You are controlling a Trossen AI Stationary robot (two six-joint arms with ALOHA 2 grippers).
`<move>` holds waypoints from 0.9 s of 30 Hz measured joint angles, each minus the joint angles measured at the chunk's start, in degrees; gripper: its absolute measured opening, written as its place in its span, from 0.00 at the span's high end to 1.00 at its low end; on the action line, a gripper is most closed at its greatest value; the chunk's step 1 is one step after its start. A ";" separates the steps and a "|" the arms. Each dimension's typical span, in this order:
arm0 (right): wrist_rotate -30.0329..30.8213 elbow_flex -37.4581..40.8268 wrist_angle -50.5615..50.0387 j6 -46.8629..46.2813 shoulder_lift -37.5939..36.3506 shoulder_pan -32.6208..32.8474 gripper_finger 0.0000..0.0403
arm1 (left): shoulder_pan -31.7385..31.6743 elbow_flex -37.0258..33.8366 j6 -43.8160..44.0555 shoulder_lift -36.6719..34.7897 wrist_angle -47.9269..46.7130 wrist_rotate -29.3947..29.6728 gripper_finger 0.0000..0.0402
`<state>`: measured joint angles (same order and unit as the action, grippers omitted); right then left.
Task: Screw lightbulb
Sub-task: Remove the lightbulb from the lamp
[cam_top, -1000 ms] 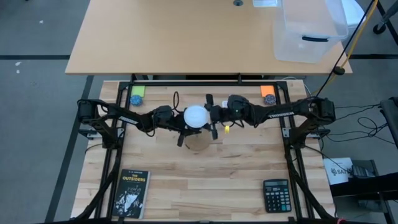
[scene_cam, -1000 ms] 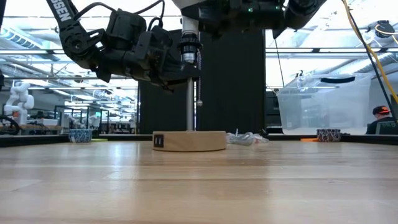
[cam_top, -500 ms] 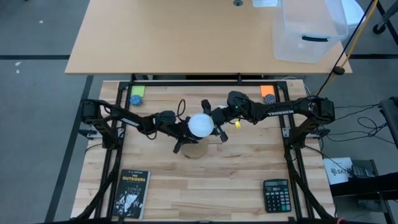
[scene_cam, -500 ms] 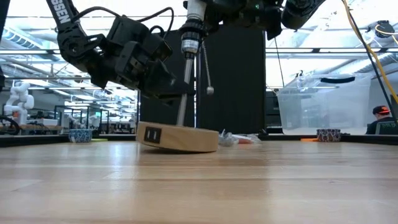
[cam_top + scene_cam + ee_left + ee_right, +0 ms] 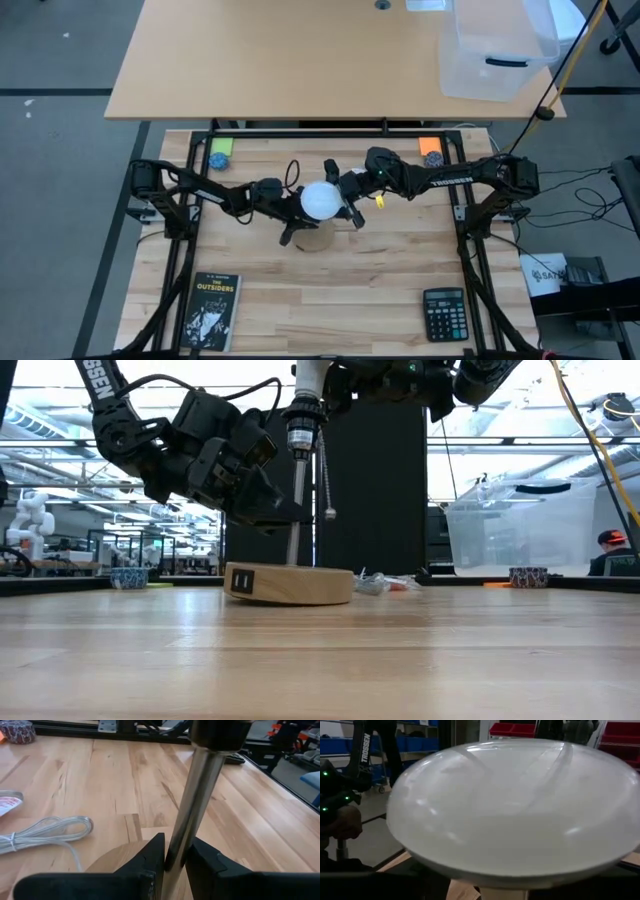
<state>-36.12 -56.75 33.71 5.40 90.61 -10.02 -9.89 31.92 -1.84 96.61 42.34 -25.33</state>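
A lamp stand has a round wooden base (image 5: 290,583) lying on the table and a metal pole (image 5: 296,510) that carries a socket (image 5: 302,425). The white lightbulb (image 5: 320,200) sits on top of it and fills the right wrist view (image 5: 515,805). My left gripper (image 5: 175,855) comes from the table's left and is shut on the pole. My right gripper (image 5: 345,195) comes level from the right, with its fingers spread on either side of the bulb. A pull chain (image 5: 328,515) hangs beside the pole. My left gripper pinches the metal pole (image 5: 186,845) between its two fingers, on its lower half just above the wooden base. The fingers come from the table's left, slanting a little downward, and lie across the pole. The lamp stands on its base with the pole leaning slightly. My right gripper: I cannot tell whether its fingers touch the bulb, because the bulb hides them in the wrist view.
A coiled clear cable (image 5: 40,832) lies on the table behind the lamp. A book (image 5: 210,310) lies at the near left and a calculator (image 5: 445,313) at the near right. A clear bin (image 5: 495,50) stands on the far table.
The lamp tipped, with one side of its base lifting off the table, and then settled almost flat, a little toward the table's left and near edge. The bulb moved toward the near edge. My left gripper followed the pole, and the pull chain swung.
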 joint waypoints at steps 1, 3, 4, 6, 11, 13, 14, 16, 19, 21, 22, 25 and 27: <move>0.00 0.00 -0.02 -0.11 0.00 -0.02 0.35 | 0.00 0.00 0.00 -0.01 0.01 0.06 0.82; 0.07 0.00 -0.07 -0.27 0.00 -0.02 0.34 | 0.00 0.00 0.02 -0.01 0.06 0.13 0.82; 0.19 0.00 -0.20 -0.27 0.00 -0.02 0.33 | 0.00 0.00 0.02 -0.02 0.07 0.24 0.82; 0.22 0.00 -0.47 -0.52 -0.02 -0.02 0.31 | 0.00 0.01 0.05 -0.03 0.12 0.42 0.82; 4.27 -0.07 -5.13 0.49 -0.31 0.00 0.27 | -0.05 0.02 0.45 -0.03 0.07 0.72 0.82; 7.69 -0.07 -7.82 2.19 -0.49 -0.09 0.25 | -0.05 0.02 1.09 -0.03 -0.07 0.73 0.82; 9.62 -0.05 -9.23 3.01 -0.89 -0.15 0.25 | -0.05 0.02 1.20 -0.03 -0.06 0.73 0.82; 13.23 -0.04 -11.06 4.50 -1.66 -0.28 0.25 | -0.05 0.02 1.26 -0.03 -0.01 0.73 0.82; 15.41 -0.04 -13.62 5.38 -2.90 -0.48 0.25 | -0.07 0.04 1.33 -0.03 0.15 0.89 0.82; 15.67 -0.02 -15.83 5.43 -3.89 -0.50 0.25 | -0.05 0.09 1.34 -0.03 0.14 0.92 0.82; 15.69 -0.02 -17.00 5.44 -4.45 -0.48 0.25 | -0.05 0.09 1.33 -0.03 0.14 0.92 0.82; 15.69 -0.02 -22.32 5.04 -6.30 -0.45 0.25 | -0.05 0.09 1.33 -0.05 0.16 0.92 0.82; 15.70 0.00 -25.66 4.14 -7.33 -0.14 0.25 | -0.05 0.09 1.33 -0.05 0.16 0.92 0.82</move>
<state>-20.41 -56.75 8.05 9.54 83.28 -10.17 -9.93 32.01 -0.51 96.55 42.50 -24.40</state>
